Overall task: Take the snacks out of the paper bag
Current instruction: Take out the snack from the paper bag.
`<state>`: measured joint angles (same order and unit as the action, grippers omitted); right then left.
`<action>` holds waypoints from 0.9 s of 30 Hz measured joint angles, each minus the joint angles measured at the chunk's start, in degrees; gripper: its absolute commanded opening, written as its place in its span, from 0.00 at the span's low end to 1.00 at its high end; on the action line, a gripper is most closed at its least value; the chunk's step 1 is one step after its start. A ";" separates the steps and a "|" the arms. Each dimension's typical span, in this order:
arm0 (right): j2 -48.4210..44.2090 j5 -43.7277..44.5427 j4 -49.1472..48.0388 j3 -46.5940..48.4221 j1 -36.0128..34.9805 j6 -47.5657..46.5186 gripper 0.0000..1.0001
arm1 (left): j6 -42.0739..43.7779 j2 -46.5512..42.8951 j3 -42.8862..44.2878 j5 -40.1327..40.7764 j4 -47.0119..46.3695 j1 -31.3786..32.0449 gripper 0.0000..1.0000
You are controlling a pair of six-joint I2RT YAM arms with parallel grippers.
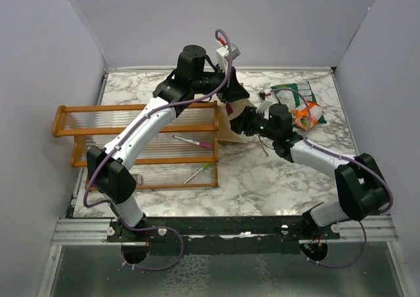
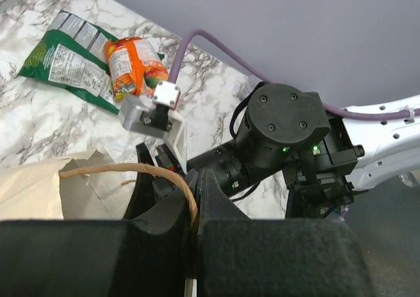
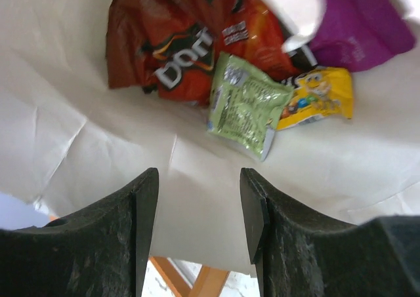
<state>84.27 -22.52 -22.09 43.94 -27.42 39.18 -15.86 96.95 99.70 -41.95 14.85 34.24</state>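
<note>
The cream paper bag (image 1: 237,113) lies tipped on the marble table, its mouth toward my right arm. My left gripper (image 1: 227,92) is shut on the bag's twine handle (image 2: 157,172), with the bag's paper (image 2: 39,185) below it. My right gripper (image 3: 199,205) is open and empty just inside the bag's mouth (image 3: 98,146). Deep in the bag lie a red chip bag (image 3: 177,48), a lime packet (image 3: 246,103), a yellow packet (image 3: 318,94) and a magenta packet (image 3: 357,28). A green-white packet (image 1: 295,94) and an orange packet (image 1: 307,117) lie on the table outside.
An orange wooden rack (image 1: 138,139) with thin sticks on it stands left of the bag. My right arm's wrist (image 2: 282,133) sits close under my left gripper. Grey walls close in the table's back and sides.
</note>
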 measured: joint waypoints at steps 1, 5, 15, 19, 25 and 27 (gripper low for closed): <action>-0.09 1.42 0.02 0.00 0.00 0.50 0.53 | 0.04 -0.28 -0.46 0.02 0.04 0.00 0.00; -0.04 8.74 -0.37 0.00 0.00 2.34 0.57 | 0.20 -0.55 -1.53 0.00 0.17 0.02 0.00; 10.27 16.68 -7.67 4.17 0.04 6.64 0.69 | 1.46 -0.61 -2.29 0.02 0.22 0.02 0.00; 16.96 17.29 -11.76 8.00 0.02 8.02 0.74 | 1.38 -0.61 -2.34 -0.04 0.11 0.02 0.00; 27.67 19.15 -15.21 17.38 -1.03 10.62 0.78 | 1.03 -0.61 -2.47 -0.02 0.04 0.00 0.00; 30.49 20.04 -15.58 20.37 -1.55 11.30 0.78 | 0.85 -0.61 -2.82 -0.02 -0.28 0.00 0.00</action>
<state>114.76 -2.48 -37.67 64.31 -28.97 50.48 -15.00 96.33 96.88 -41.98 14.57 34.24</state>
